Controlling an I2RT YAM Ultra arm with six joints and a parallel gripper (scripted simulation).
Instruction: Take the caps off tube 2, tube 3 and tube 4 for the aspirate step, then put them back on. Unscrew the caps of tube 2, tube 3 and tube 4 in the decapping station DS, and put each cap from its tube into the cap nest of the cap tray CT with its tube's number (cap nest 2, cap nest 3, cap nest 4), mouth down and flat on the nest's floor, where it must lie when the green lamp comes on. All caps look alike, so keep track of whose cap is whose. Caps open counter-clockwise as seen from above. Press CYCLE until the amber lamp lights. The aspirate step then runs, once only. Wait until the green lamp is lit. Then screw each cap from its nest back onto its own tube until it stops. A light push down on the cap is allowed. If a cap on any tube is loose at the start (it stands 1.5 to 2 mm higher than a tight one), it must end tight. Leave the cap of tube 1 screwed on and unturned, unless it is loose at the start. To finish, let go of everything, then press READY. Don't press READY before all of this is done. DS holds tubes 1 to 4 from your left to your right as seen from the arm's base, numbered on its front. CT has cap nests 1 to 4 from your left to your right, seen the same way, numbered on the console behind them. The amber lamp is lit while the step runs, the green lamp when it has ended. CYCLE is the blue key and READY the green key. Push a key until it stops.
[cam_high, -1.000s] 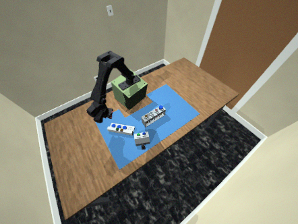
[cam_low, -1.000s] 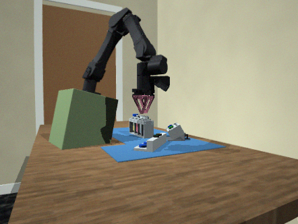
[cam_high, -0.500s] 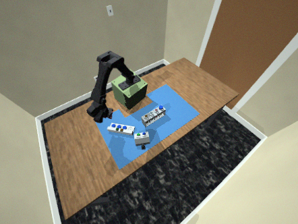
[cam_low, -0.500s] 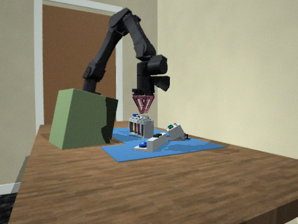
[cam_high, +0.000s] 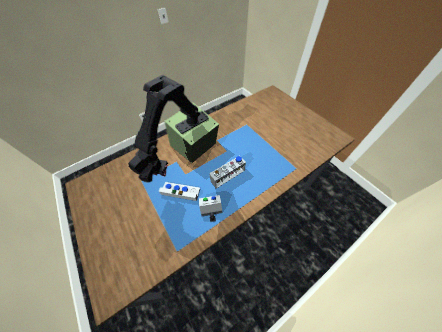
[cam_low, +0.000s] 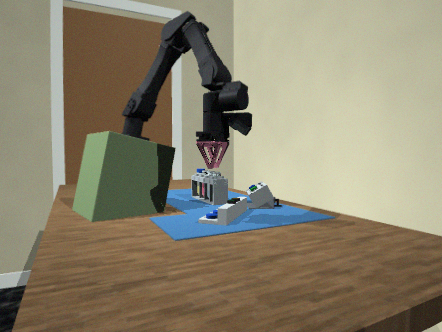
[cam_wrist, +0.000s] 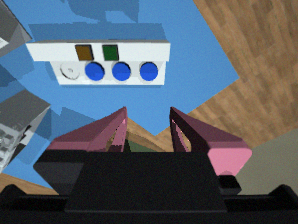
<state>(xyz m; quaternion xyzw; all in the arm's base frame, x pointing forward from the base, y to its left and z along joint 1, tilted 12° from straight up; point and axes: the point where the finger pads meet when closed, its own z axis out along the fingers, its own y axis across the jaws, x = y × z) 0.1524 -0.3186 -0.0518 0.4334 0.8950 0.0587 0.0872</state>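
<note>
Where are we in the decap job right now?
Done: three blue caps lie in the cap tray, its fourth nest empty. In the decapping station only one end tube wears its cap. In hand: nothing; the gripper hangs open above the cap tray. Left: press CYCLE on the key box, since neither lamp looks lit, wait for green, recap, press READY.
</note>
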